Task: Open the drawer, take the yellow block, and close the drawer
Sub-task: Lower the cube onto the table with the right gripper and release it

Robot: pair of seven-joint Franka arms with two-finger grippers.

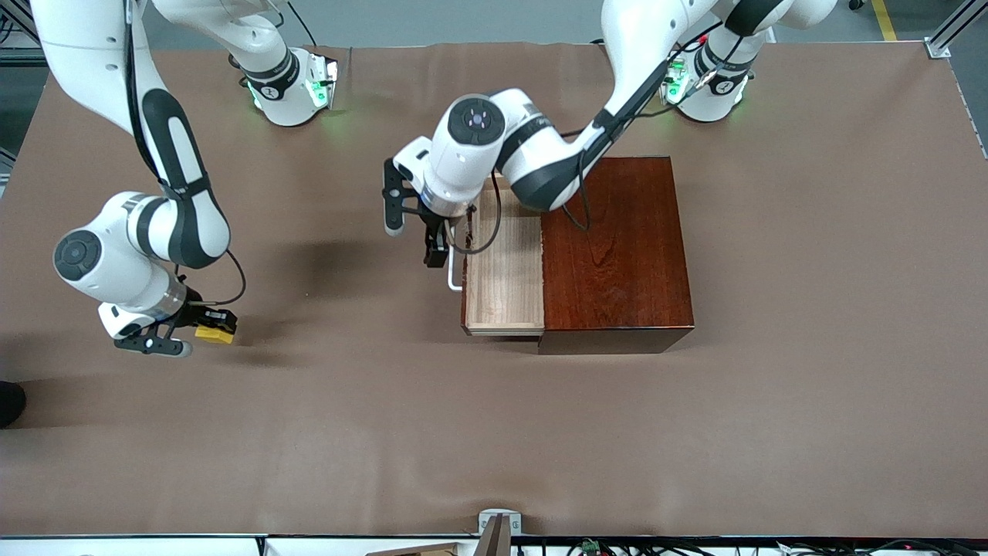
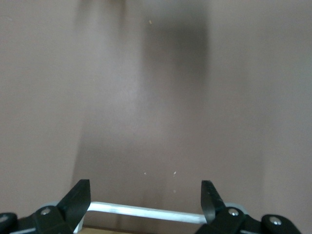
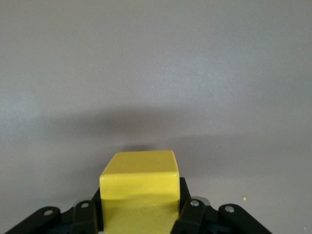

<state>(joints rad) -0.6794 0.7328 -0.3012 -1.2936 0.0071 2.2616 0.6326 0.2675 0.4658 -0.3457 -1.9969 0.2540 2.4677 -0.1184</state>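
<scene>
The dark reddish-brown box (image 1: 617, 247) stands mid-table. Its drawer (image 1: 505, 270) is pulled out toward the right arm's end, and the tan tray shows nothing inside. My left gripper (image 1: 436, 251) is at the white handle (image 1: 454, 276), open. In the left wrist view the gripper (image 2: 146, 192) has its fingers wide apart, with the handle bar (image 2: 146, 211) running between them. My right gripper (image 1: 208, 332) is shut on the yellow block (image 1: 214, 333), low over the table toward the right arm's end. The block (image 3: 139, 187) fills the right gripper's (image 3: 140, 200) jaws.
Brown cloth (image 1: 494, 432) covers the whole table. The left arm's forearm crosses above the box's edge farthest from the front camera. A small metal bracket (image 1: 498, 525) sits at the table's front edge.
</scene>
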